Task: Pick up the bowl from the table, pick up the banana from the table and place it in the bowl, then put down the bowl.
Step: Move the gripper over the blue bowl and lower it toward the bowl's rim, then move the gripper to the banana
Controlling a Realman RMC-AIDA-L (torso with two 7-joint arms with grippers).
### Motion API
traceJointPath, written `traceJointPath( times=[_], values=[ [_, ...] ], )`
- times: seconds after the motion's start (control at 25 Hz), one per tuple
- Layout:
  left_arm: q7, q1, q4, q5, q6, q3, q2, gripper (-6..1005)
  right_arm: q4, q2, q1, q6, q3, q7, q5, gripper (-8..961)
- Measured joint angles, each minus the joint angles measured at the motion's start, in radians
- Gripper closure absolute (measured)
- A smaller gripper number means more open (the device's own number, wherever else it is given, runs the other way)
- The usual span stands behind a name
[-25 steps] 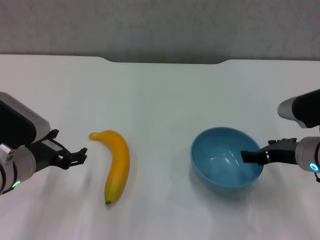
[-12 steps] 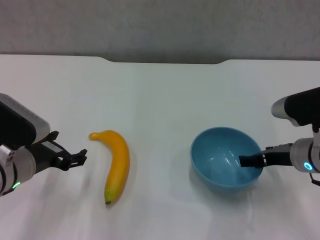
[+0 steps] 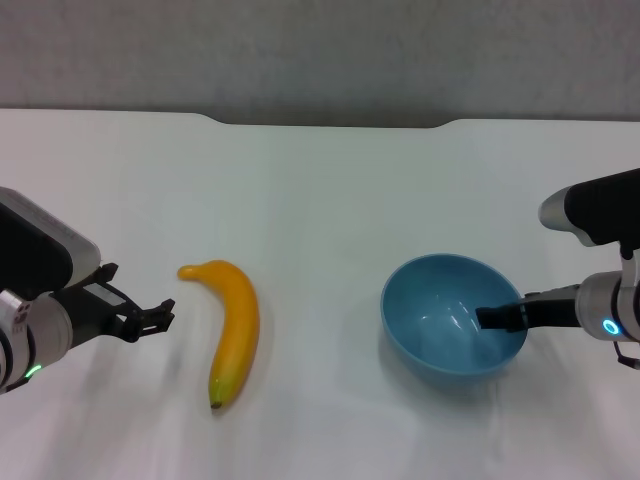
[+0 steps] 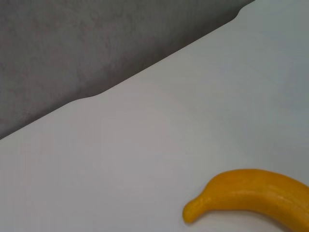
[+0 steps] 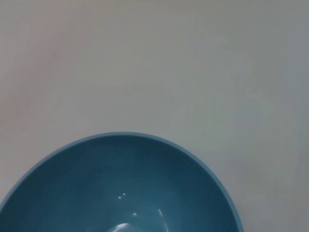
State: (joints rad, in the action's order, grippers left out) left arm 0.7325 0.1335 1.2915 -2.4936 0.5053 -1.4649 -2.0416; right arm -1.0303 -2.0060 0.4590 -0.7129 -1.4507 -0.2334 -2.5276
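The light-blue bowl [image 3: 440,330] stands upright on the white table [image 3: 320,190], right of centre. It fills the lower part of the right wrist view [image 5: 120,188], and it holds nothing. My right gripper [image 3: 498,318] reaches over the bowl's right rim, with its dark tip inside the bowl. The orange-yellow banana [image 3: 238,318] lies on the table left of centre, stem end to the far left. Its stem end shows in the left wrist view [image 4: 251,193]. My left gripper [image 3: 158,315] is open and empty, low over the table just left of the banana's stem end.
The table's far edge has a shallow notch [image 3: 330,122], with a grey wall behind it. Bare tabletop lies between the banana and the bowl.
My right gripper has shifted slightly left and deeper over the bowl's rim, and the right arm has moved left a little. The bowl, the banana and the left arm have not moved.
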Motion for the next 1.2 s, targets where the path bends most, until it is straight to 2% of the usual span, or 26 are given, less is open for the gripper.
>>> traceJointPath(
  times=[0.12,0.52,0.84,1.08,1.2],
  values=[
    [-0.001,0.000,0.000,-0.001,-0.001,0.000,0.000,92,0.007,0.001,0.001,0.000,0.000,0.001,-0.001,94],
    [-0.002,-0.002,0.000,-0.002,-0.002,0.000,0.000,92,0.013,0.003,-0.001,0.005,-0.002,-0.008,-0.022,540],
    [-0.002,-0.007,-0.003,-0.002,-0.003,0.000,0.000,92,0.013,0.000,-0.012,0.022,-0.025,-0.004,-0.024,792],
    [-0.002,-0.005,-0.010,0.000,-0.004,0.000,0.000,92,0.013,-0.001,-0.017,0.036,-0.026,-0.005,-0.021,893],
    [-0.002,-0.005,-0.010,0.002,-0.005,0.000,0.000,92,0.013,-0.002,-0.017,0.038,-0.026,-0.007,-0.020,894]
  ],
)
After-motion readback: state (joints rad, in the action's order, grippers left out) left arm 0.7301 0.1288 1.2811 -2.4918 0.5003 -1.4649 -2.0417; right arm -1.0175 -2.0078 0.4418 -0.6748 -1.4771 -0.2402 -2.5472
